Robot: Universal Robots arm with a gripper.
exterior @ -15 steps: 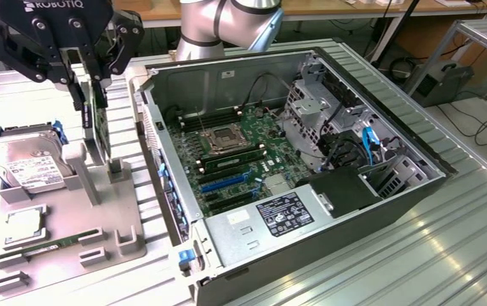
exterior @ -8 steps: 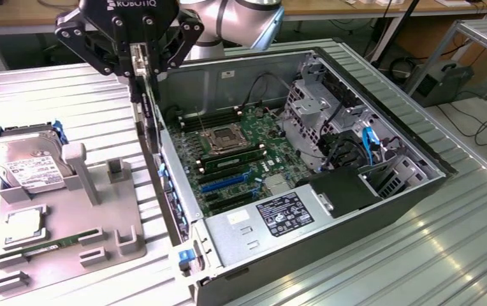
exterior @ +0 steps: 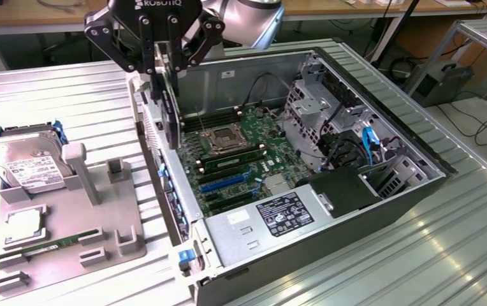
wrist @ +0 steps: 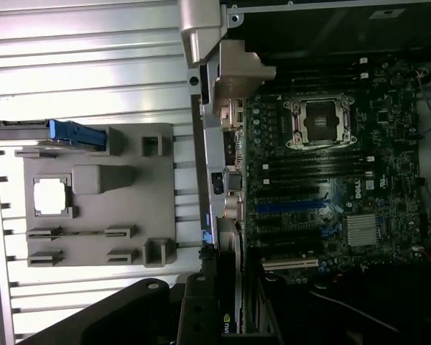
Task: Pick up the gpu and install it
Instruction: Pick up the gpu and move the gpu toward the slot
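My gripper [exterior: 160, 60] is shut on the gpu [exterior: 169, 108], a thin dark card that hangs upright and edge-on below the fingers. The card is in the air over the rear wall of the open computer case [exterior: 345, 60], on the exterior view's left side of it. Its lower end is level with the case rim, above the motherboard [exterior: 235, 159]. Blue expansion slots [exterior: 226, 183] lie on the board below and nearer the camera. In the wrist view the gpu [wrist: 210, 320] sticks out between dark fingers [wrist: 140, 309], over the case edge, and the blue slot [wrist: 291, 207] shows on the board.
A grey parts tray [exterior: 116, 223] lies on the exterior view's left, holding a hard drive [exterior: 27, 166], a CPU [exterior: 22, 220] and a RAM stick [exterior: 48, 245]. Inside the case are a drive cage [exterior: 312, 108], cables and a power supply [exterior: 282, 213].
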